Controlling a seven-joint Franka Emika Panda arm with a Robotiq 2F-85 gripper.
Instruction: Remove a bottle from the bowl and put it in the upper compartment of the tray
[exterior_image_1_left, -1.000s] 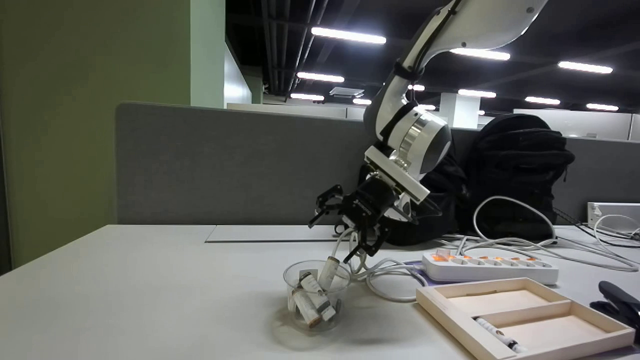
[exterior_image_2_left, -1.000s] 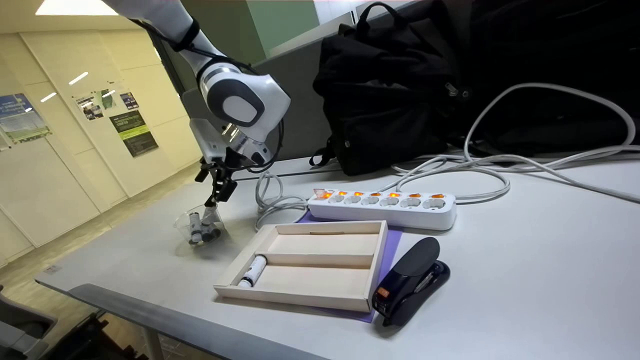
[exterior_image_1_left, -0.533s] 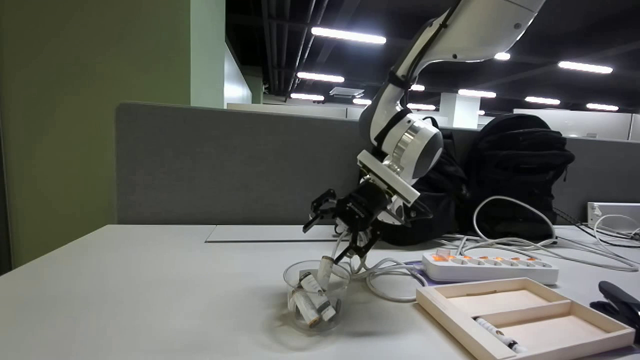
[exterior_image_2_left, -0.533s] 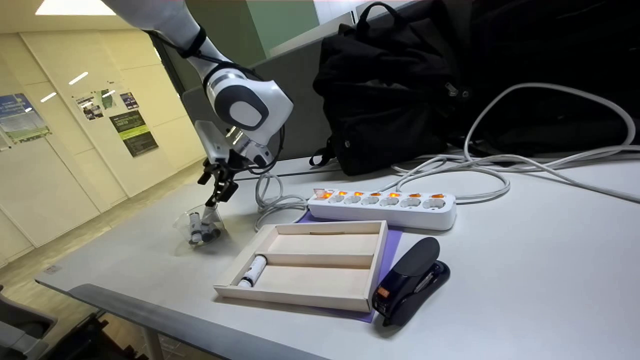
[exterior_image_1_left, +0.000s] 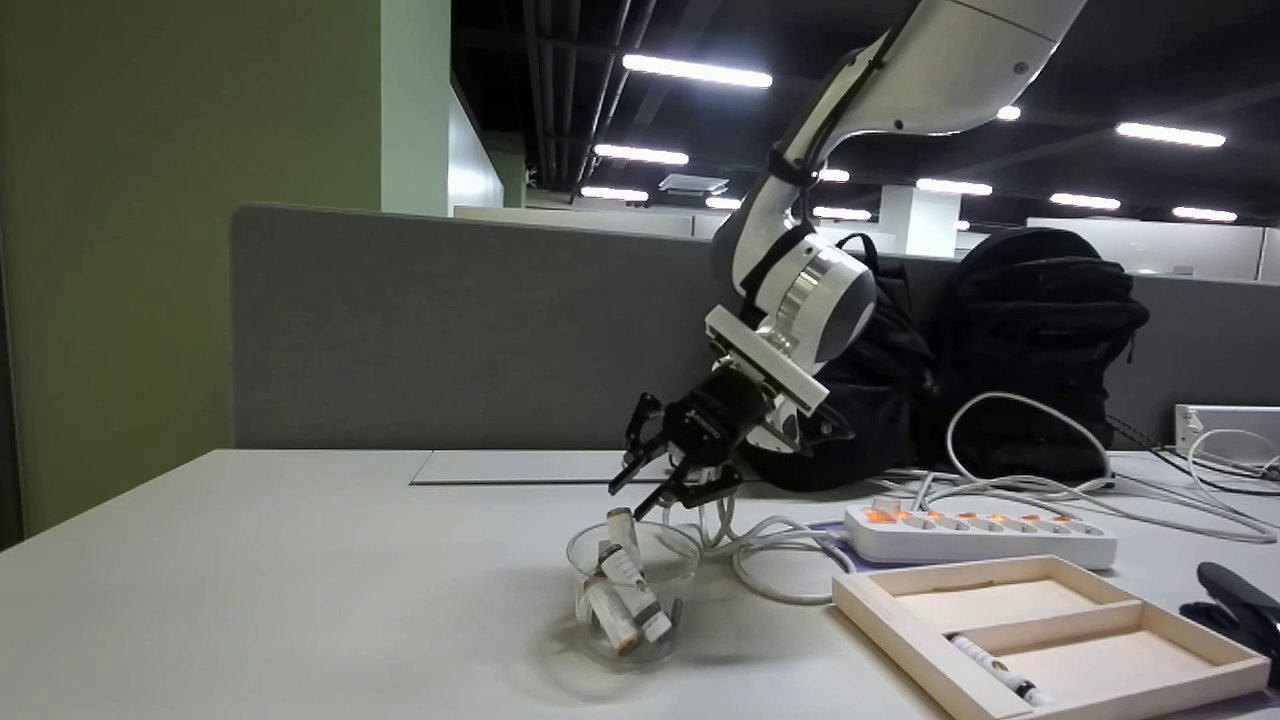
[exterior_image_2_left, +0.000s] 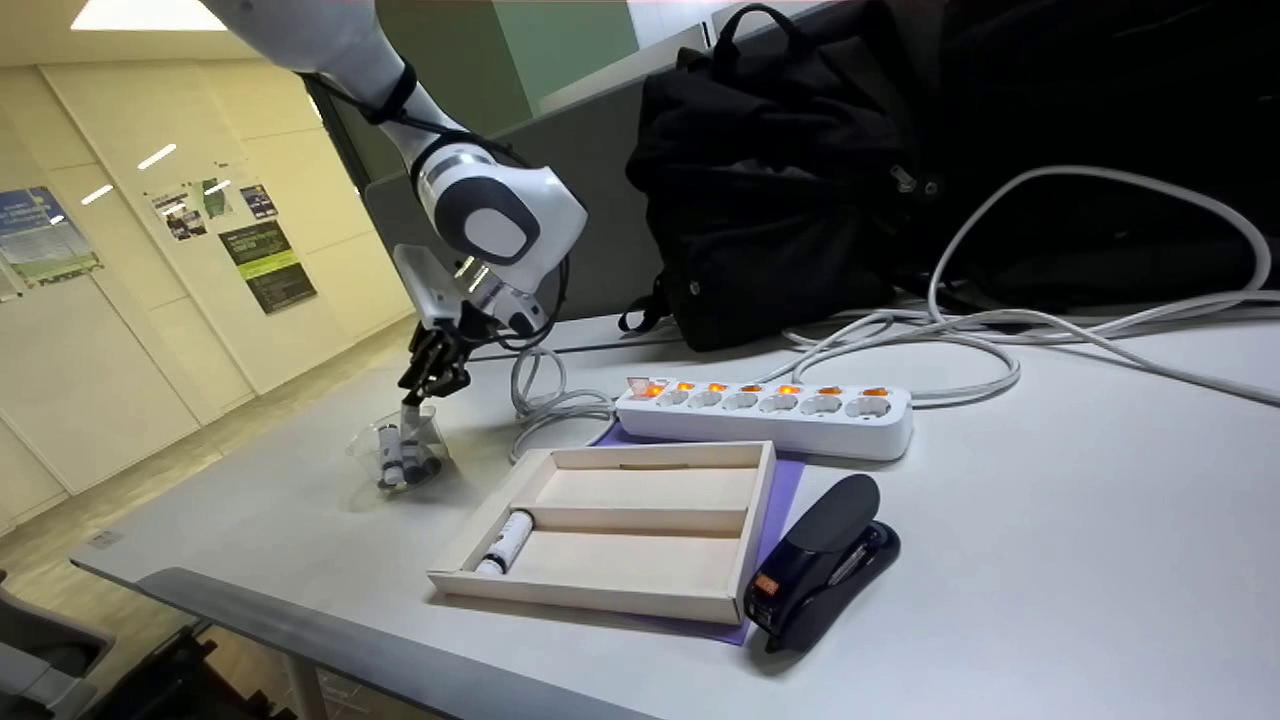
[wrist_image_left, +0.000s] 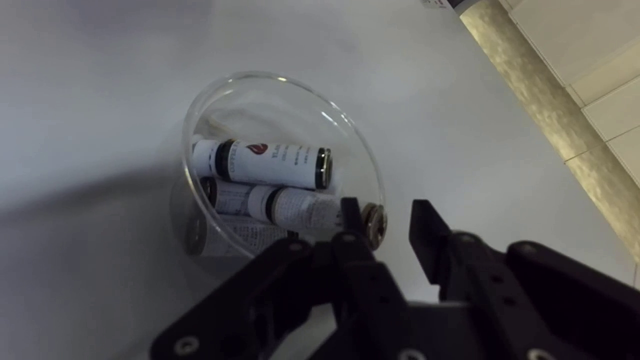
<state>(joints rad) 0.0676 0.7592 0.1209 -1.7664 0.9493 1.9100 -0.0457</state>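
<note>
End effector (wrist_image_left: 386, 212) partly closed: its fingers (wrist_image_left: 427, 230) stand apart just above the bowl (wrist_image_left: 255, 75), and in the wrist view one of them overlaps a bottle (wrist_image_left: 310, 209); whether they touch cannot be told. That bottle leans inside the bowl with its upper end at the rim, among more bottles (wrist_image_left: 275, 162). Bowl and tray (exterior_image_2_left: 600, 592) are near each other on the counter (exterior_image_1_left: 350, 580). In both exterior views another bottle (exterior_image_2_left: 508, 540) lies in the tray's nearer compartment. Behind the tray is a power strip (exterior_image_2_left: 765, 430), beside the tray a stapler (exterior_image_2_left: 825, 520).

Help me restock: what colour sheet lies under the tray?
A purple sheet, clearest in an exterior view.
</note>
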